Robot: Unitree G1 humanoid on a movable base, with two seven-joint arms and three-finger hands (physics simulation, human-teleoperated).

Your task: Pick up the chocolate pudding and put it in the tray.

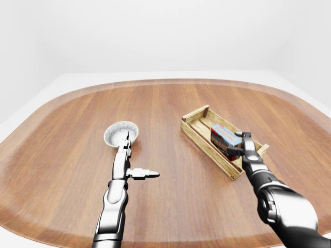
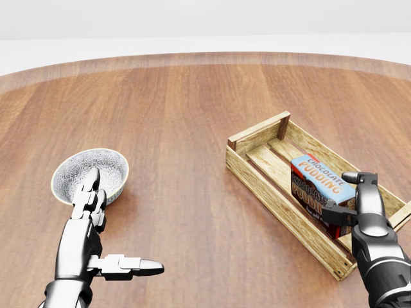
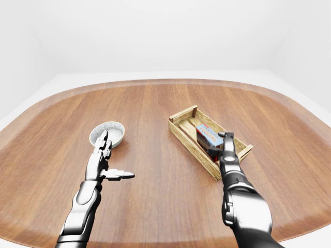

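The wooden bench point(image 2: 192, 128) is carrying a slatted tray point(image 2: 257, 138), where the pudding box point(image 2: 318, 179) is being gripped by the right hand point(image 2: 356, 205). The left hand point(image 2: 96, 250), fingers point(image 2: 138, 264) spread, is being held beside a bowl point(image 2: 74, 168).

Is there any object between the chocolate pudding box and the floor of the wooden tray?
Nothing visible. The blue and brown chocolate pudding box is already inside the slatted wooden tray, with the right hand closed on it. The patterned bowl is far left.
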